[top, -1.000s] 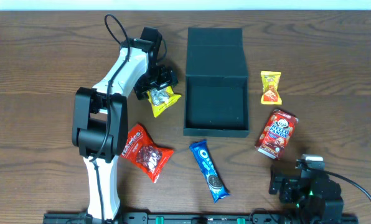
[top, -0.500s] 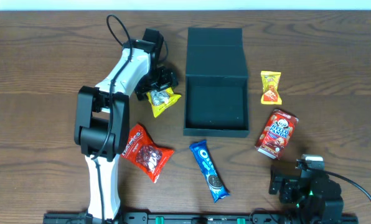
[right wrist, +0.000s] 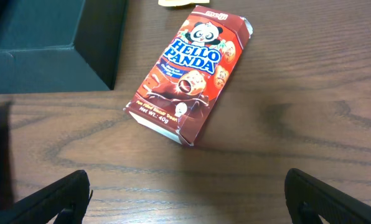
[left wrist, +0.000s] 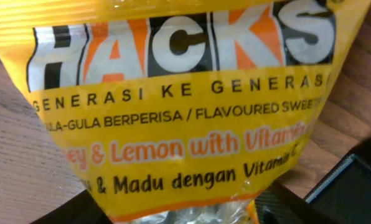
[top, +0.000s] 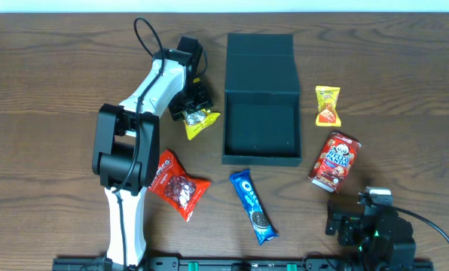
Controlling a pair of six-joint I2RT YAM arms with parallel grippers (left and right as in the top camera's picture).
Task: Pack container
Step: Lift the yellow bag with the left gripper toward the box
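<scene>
Step in hand: picking up the first snack; the container holds nothing yet, so packing has barely begun.
Container [top: 261,158]: one; upper middle of the tabletop [top: 405,75], open, with its lid [top: 260,56] folded flat behind it.
Left fingers [top: 183,111]: down around the middle of the yellow Hacks packet [top: 200,124], just left of the container. The packet fills the left wrist view and hides the fingers, but they are still well apart and closing, with no firm grip yet.
Right fingers [right wrist: 61,193]: spread wide with nothing between them, parked at the near right edge and pointing toward the Hello Panda box [right wrist: 188,74].
Next move, judged: get a firm pinch on the yellow packet, lift it clear of the container's left wall, carry it right over the opening and let go.
Risk, judged: a slack foil packet may sag or catch on the rim.
Snacks, counted: five, all lying outside the container.
- Yellow Hacks packet: one.
- Red packet [top: 175,184]: one, left front.
- Blue Oreo pack [top: 253,205]: one, in front of the container.
- Hello Panda box: one, right front.
- Small yellow-and-red packet [top: 328,105]: one, right of the container.
Arms: two.
</scene>
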